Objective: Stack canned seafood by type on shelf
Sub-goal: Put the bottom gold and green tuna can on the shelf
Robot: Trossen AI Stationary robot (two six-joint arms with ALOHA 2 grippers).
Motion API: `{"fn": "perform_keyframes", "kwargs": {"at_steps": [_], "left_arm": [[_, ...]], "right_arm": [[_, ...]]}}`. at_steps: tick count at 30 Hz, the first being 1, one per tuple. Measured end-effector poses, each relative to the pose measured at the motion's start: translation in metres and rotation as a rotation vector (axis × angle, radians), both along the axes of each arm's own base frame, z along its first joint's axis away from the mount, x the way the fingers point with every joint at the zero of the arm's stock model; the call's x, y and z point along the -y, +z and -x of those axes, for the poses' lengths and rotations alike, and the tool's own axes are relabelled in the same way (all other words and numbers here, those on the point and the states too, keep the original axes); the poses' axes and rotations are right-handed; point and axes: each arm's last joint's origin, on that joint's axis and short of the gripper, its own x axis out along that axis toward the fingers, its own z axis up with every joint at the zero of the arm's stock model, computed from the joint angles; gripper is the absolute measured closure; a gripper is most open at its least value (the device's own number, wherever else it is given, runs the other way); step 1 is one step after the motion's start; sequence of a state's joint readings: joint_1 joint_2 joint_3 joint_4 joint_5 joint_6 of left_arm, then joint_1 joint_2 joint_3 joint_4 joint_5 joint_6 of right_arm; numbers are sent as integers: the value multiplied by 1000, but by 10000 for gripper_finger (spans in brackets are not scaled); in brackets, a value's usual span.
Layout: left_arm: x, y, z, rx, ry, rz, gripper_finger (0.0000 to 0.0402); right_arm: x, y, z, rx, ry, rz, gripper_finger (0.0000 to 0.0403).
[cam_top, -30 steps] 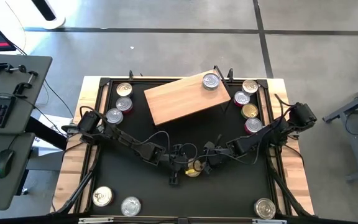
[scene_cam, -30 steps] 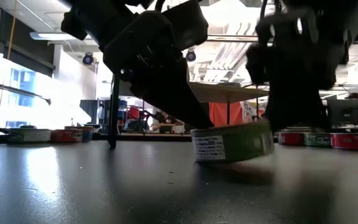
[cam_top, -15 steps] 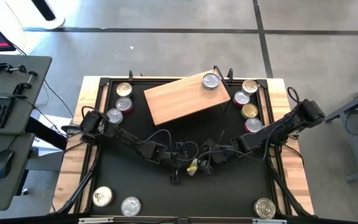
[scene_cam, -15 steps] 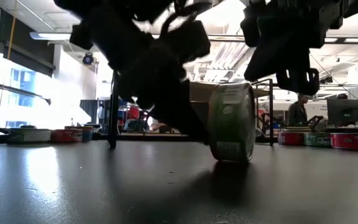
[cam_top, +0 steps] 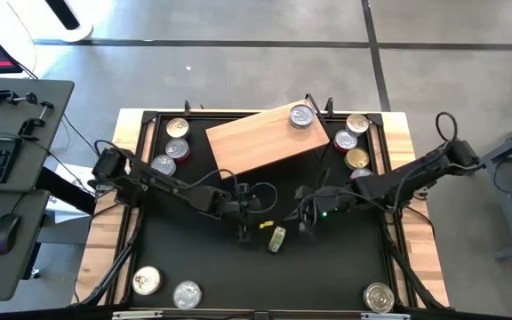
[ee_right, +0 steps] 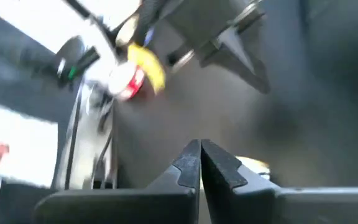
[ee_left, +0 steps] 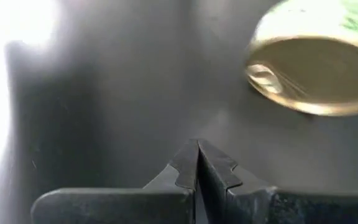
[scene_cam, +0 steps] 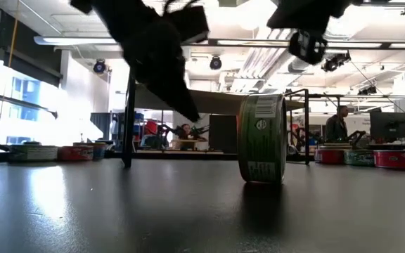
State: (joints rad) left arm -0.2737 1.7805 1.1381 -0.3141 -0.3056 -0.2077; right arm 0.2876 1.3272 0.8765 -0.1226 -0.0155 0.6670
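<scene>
A green-labelled tin (cam_top: 276,238) of canned seafood stands on its rim on the black mat, clear of both grippers; in the low view the tin (scene_cam: 262,138) shows its label side. My left gripper (cam_top: 244,231) hangs shut just left of it, and the left wrist view shows the gripper's tips (ee_left: 197,155) with the tin's gold lid (ee_left: 312,74) beyond them. My right gripper (cam_top: 303,220) hangs shut to the tin's right, raised above the mat. The shelf (cam_top: 260,142) lies at the far middle with one silver-lidded tin (cam_top: 301,116) on its right end.
Three tins (cam_top: 175,148) stand along the far left edge and several (cam_top: 356,149) along the far right. Two tins (cam_top: 167,287) stand at the near left corner and one (cam_top: 379,297) at the near right. Pale wooden strips (cam_top: 105,240) border the mat.
Both grippers have risen and drawn apart, the left toward the table's left, the right toward its right. The green tin, which was tilted between them with one side lifted, has tipped up onto its rim and now stands there free.
</scene>
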Motion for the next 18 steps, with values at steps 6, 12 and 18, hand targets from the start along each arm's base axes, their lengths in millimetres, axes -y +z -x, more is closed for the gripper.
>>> {"fn": "perform_keyframes", "kwargs": {"at_steps": [6,12,18], "left_arm": [[14,36,16,126,54,32,401],[25,79,49,221,111,99,401],[24,132,106,368,249,148,402]], "right_arm": [[13,34,-25,-62,259,226,302],[8,45,-52,-110,441,414,165],[2,29,-69,-211,655,547,109]]}}
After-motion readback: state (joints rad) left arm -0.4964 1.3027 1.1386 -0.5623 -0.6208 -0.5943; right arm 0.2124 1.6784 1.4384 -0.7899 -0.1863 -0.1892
